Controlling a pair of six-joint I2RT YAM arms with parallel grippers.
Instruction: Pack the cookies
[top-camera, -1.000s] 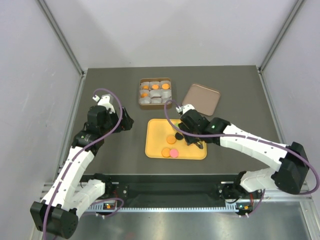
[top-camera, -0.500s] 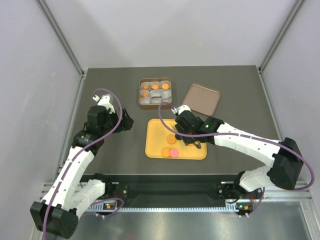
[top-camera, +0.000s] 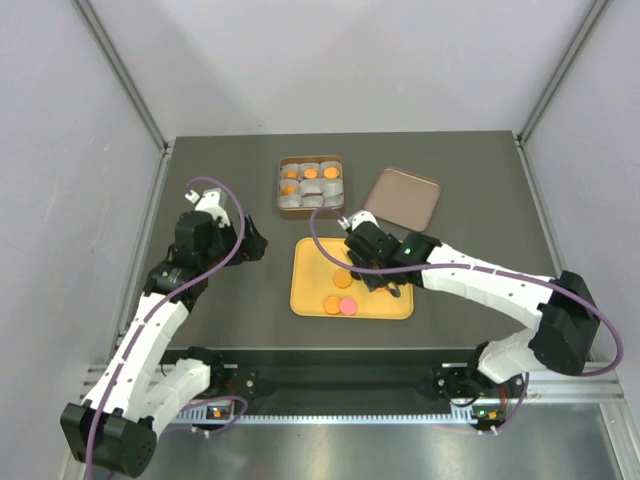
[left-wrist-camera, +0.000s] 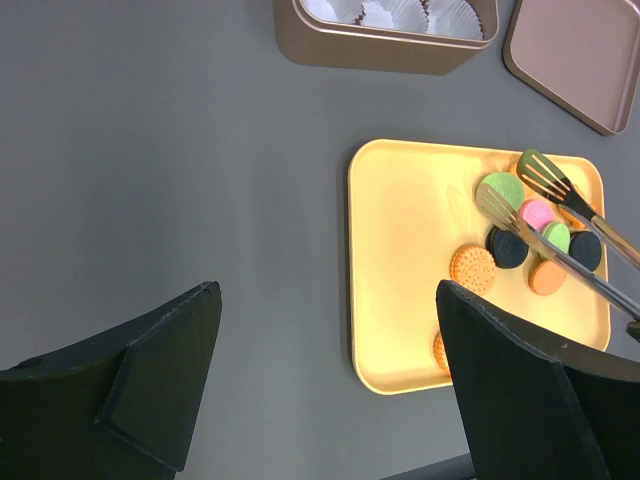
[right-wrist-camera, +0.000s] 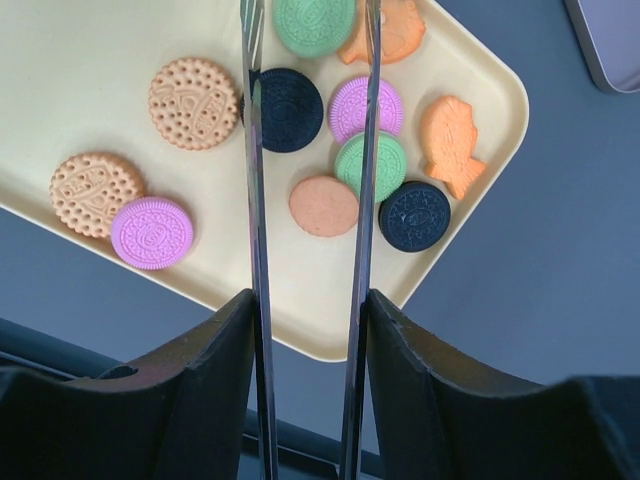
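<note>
Several cookies lie on a yellow tray (top-camera: 310, 285), also seen in the right wrist view (right-wrist-camera: 90, 60) and the left wrist view (left-wrist-camera: 400, 250). They are green (right-wrist-camera: 315, 22), black (right-wrist-camera: 290, 110), pink (right-wrist-camera: 365, 108) and orange (right-wrist-camera: 323, 205). My right gripper (right-wrist-camera: 308, 325) is shut on metal tongs (right-wrist-camera: 252, 200) above the tray (top-camera: 368, 255). The tongs' arms stand apart. Their tips flank the green cookie (left-wrist-camera: 500, 188) at the tray's far side. My left gripper (left-wrist-camera: 325, 300) is open and empty over bare table left of the tray (top-camera: 255, 243).
A brown box (top-camera: 311, 185) with paper cups, some holding orange cookies, stands behind the tray. Its lid (top-camera: 402, 197) lies to the right. Walls enclose the table on three sides.
My right arm has shifted a little left and farther over the tray with the tongs. The left arm has not moved.
</note>
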